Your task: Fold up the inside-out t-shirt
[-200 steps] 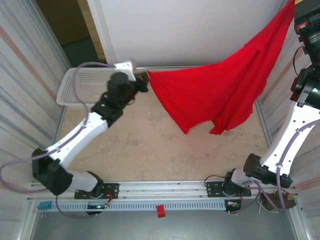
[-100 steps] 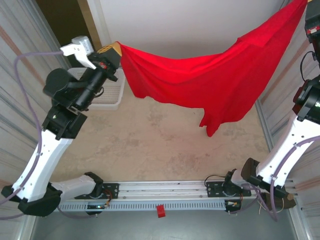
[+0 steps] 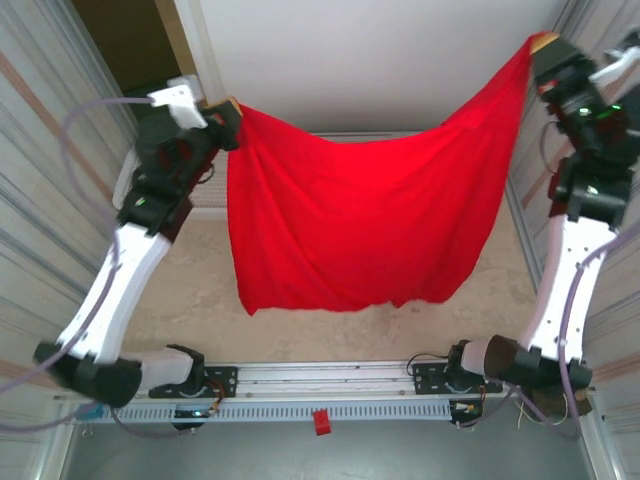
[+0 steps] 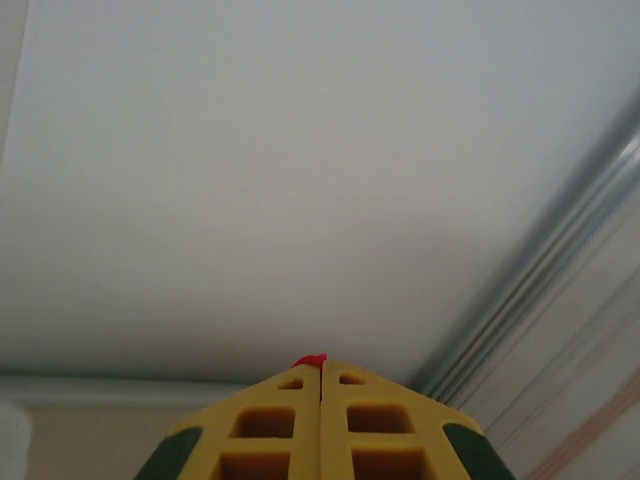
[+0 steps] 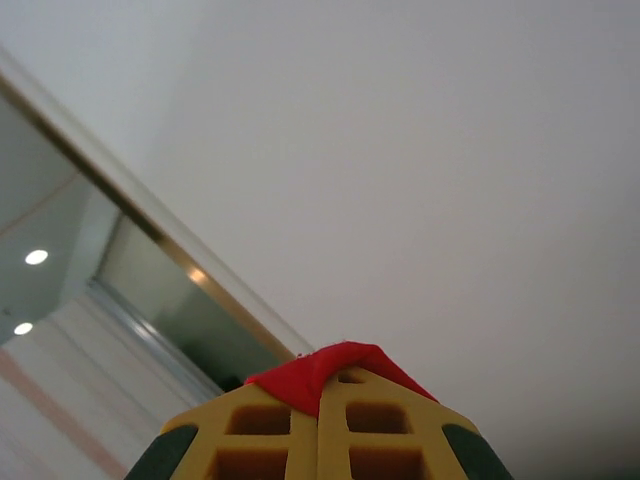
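The inside-out t-shirt (image 3: 360,225), bright red, hangs spread in the air like a sheet between both raised arms, its lower hem above the table. My left gripper (image 3: 232,110) is shut on its upper left corner; a sliver of red cloth (image 4: 310,360) pokes out at the closed yellow fingertips (image 4: 350,385). My right gripper (image 3: 540,42) is shut on the upper right corner, high at the back right. In the right wrist view a red fold of the t-shirt (image 5: 325,375) caps the closed gripper (image 5: 322,385).
A white mesh basket (image 3: 128,180) sits at the back left, mostly hidden behind the left arm. The beige tabletop (image 3: 330,335) lies below the cloth. Corrugated walls close in both sides, and a white panel (image 3: 380,60) stands at the back.
My left arm has risen and my right arm has come down. The t-shirt went from a slanted, bunched drape to a wide hanging sheet, and its right corner came down from the frame's top edge.
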